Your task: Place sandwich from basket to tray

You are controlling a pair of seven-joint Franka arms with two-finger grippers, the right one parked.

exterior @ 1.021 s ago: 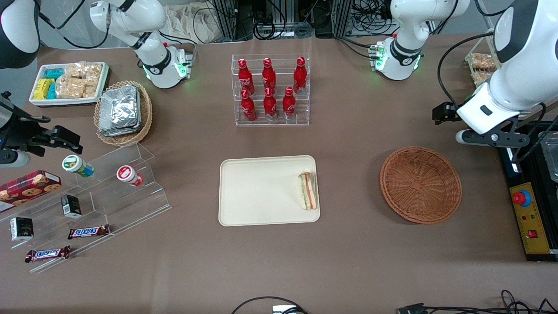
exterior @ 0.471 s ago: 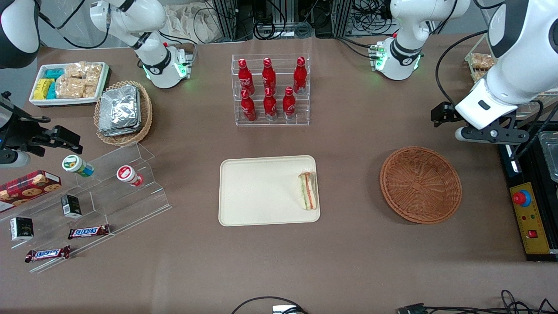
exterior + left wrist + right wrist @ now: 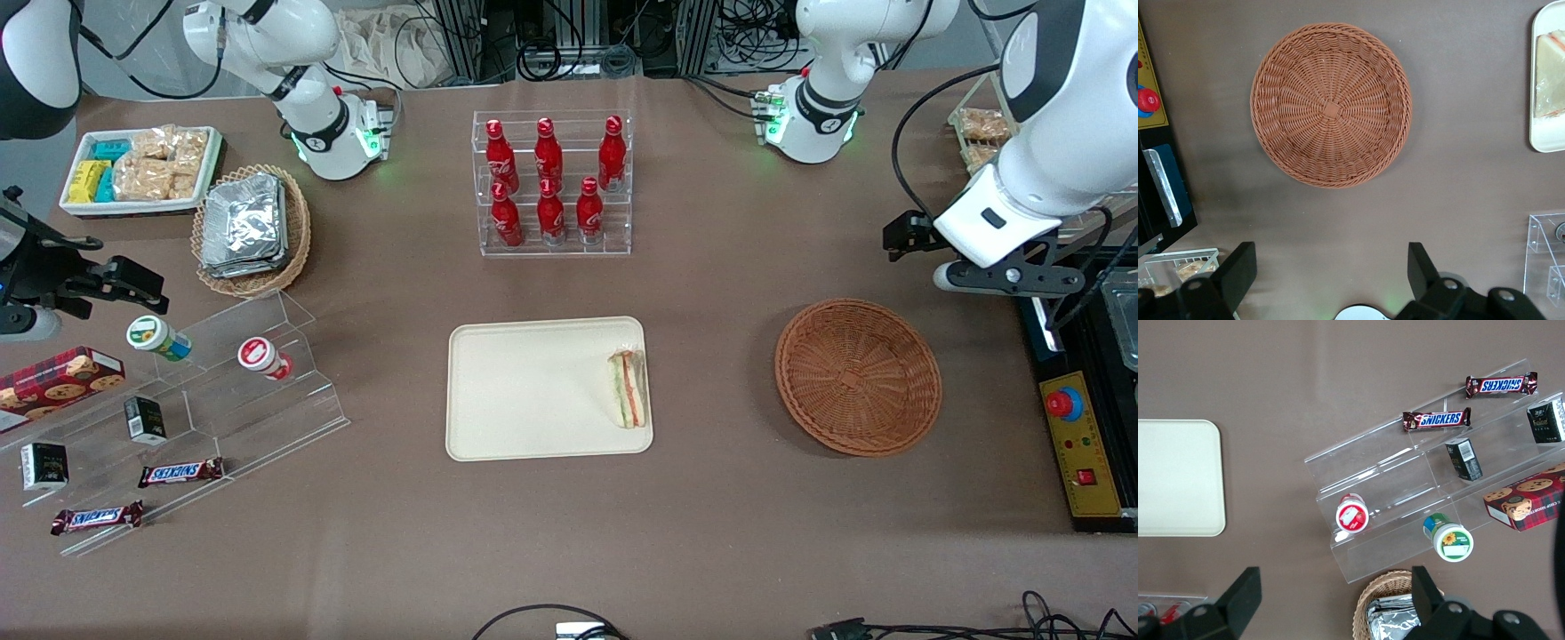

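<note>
Brown table: sandwich (image 3: 628, 388) on tray (image 3: 533, 391), basket (image 3: 858, 376) empty; gripper (image 3: 1328, 283) wide, retreated, hovering near basket. Done.

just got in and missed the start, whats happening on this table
The wrapped triangular sandwich already lies on the cream rectangular plastic tray, at its edge nearest the round reddish-brown wicker basket, which holds nothing. The left arm's gripper hangs open above the table, farther from the front camera than the basket, gripping nothing. Judging from this, the move looks done.
</note>
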